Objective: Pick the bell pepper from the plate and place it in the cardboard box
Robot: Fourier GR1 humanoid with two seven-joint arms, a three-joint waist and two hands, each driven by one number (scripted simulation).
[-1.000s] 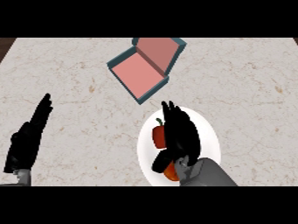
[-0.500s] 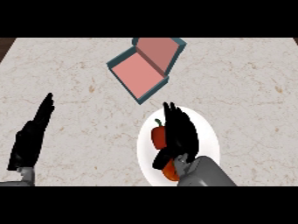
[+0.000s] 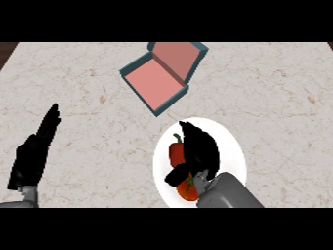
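Barely shifted since earlier: right hand [image 3: 197,154] over bell pepper [image 3: 176,154] on plate [image 3: 234,146].
Fingers starting to curl, not yet clamped; left hand [image 3: 32,158] resting fingers-straight on bench [image 3: 284,97]; cardboard box [image 3: 155,83] open to receive.

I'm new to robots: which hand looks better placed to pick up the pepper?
The right hand: it is directly over the bell pepper on the plate. The left hand is open, far off to the side.

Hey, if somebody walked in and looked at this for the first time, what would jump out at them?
First, the right hand over the white plate near the counter's front edge, covering most of a red bell pepper. Next, the open cardboard box with its pink inside, lying farther back near the middle. The left hand rests open at the left, fingers up.
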